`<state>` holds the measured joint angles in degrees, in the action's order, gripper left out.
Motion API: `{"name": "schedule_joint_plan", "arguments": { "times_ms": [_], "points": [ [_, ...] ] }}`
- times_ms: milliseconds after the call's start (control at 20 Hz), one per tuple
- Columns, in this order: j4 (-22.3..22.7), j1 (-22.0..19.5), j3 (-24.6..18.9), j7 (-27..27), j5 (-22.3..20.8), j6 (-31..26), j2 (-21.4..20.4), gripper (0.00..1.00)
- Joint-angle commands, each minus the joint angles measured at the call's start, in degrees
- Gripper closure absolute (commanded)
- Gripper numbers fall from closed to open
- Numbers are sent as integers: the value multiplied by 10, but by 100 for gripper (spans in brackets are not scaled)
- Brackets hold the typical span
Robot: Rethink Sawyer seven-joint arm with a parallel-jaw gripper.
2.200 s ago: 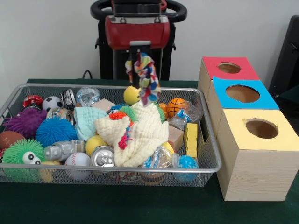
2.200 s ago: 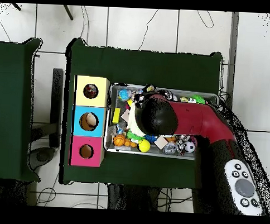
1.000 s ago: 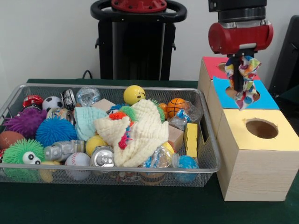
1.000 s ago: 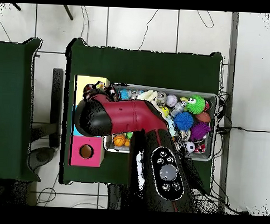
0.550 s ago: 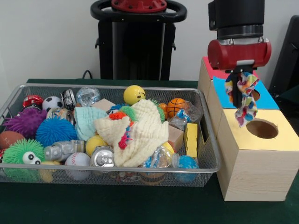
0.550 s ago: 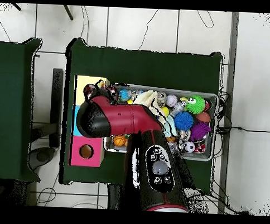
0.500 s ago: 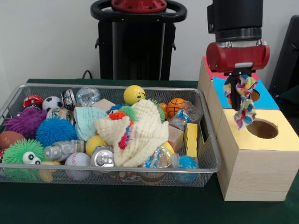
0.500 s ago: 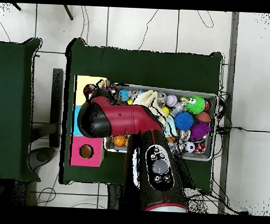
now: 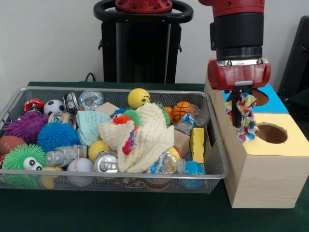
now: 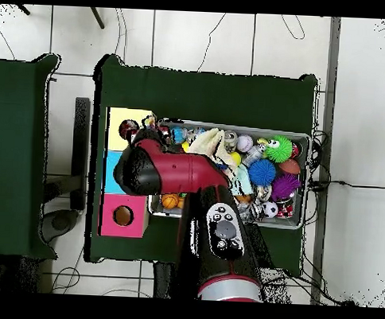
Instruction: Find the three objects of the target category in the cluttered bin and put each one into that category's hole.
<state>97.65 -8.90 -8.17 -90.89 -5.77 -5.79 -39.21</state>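
My gripper (image 9: pixel 238 112) is shut on a small white cloth with coloured spots (image 9: pixel 248 127). The cloth hangs over the left part of the yellow top of the pale wooden box (image 9: pixel 256 166), just left of the round hole (image 9: pixel 272 133). The wire mesh bin (image 9: pixel 216 166) stands left of the boxes, full of toys. No other spotted cloth shows in it. In the overhead view the arm (image 10: pixel 167 171) covers the gripper; the yellow-topped box (image 10: pixel 118 116) and its hole (image 10: pixel 128 131) show beside it.
The blue-topped box (image 9: pixel 275 100) stands behind the yellow one; the red-topped box (image 10: pixel 114 204) shows in the overhead view. A large cream waffle cloth (image 9: pixel 147 137) and a pale blue cloth (image 9: pixel 91 124) lie among balls, cans and spiky toys in the bin.
My gripper carried the spotted cloth from above the bin across to the boxes, then came forward from the blue top and lower, to the yellow top beside its hole.
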Motion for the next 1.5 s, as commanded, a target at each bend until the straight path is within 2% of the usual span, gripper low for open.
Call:
{"name": "schedule_joint_plan", "arguments": {
  "times_ms": [50,650,1050,1500],
  "points": [
    [10,22,13,-162,52,28,34,100],
    [26,68,36,-167,122,25,28,100],
    [26,75,42,-159,125,59,43,100],
    [-3,121,124,-147,136,74,83,100]
  ]
}}
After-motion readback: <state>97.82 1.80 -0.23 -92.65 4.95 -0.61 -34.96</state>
